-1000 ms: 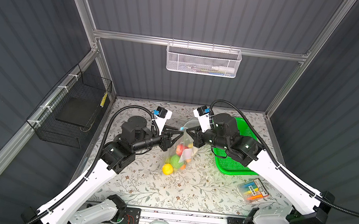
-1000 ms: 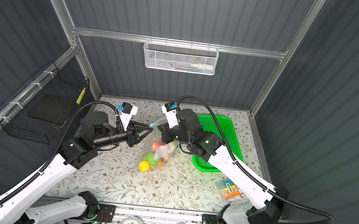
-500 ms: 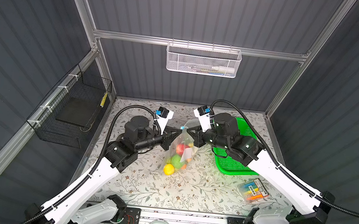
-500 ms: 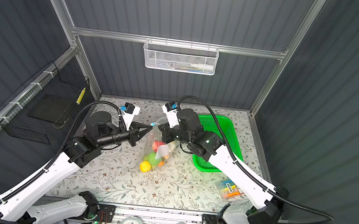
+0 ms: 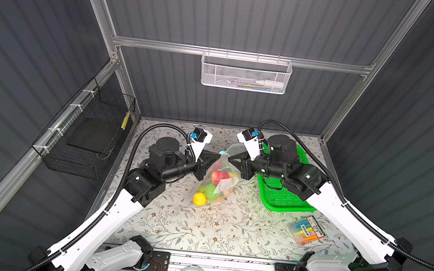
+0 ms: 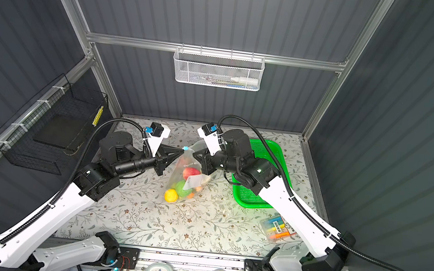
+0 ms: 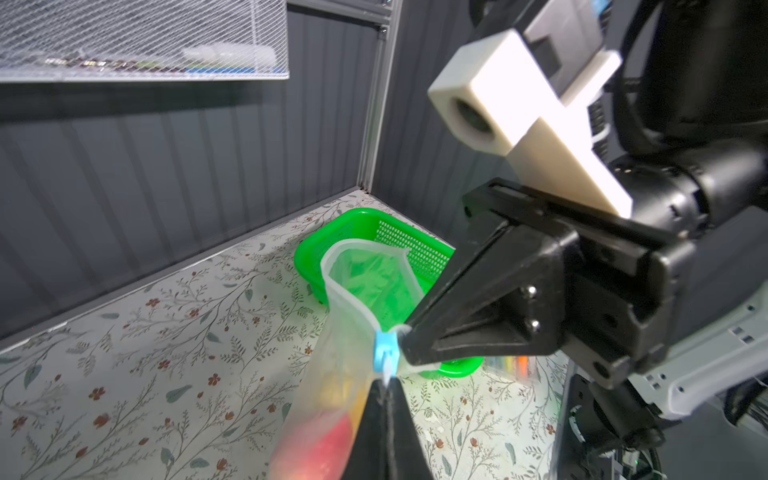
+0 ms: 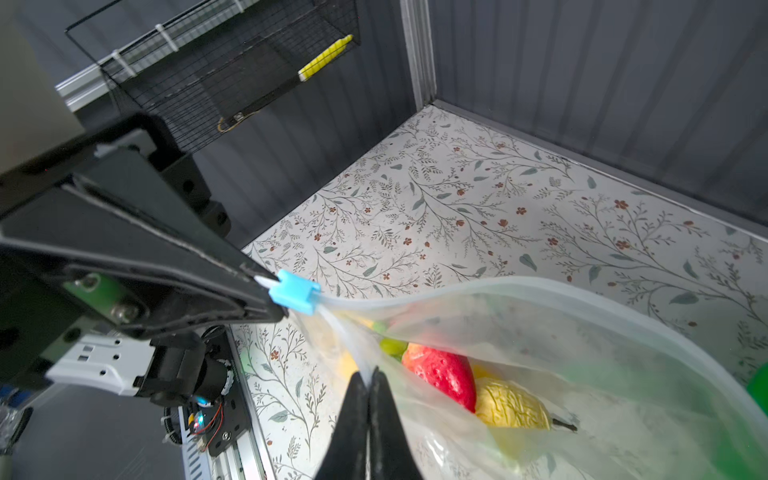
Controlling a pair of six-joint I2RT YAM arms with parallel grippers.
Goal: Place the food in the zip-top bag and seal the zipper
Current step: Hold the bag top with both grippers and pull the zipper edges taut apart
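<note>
Left wrist: left fingers tight on zipper end by slider; right fingers tight on zipper.

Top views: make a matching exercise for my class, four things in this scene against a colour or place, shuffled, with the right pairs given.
Things:
1 slider
2 basket
3 lemon
4 packet of pens

Descriptions:
A yellow, low in the bag
B clear, coloured sticks inside
C blue, at the bag's mouth
D green, mesh-walled

Pairs: 1-C, 2-D, 3-A, 4-B
</note>
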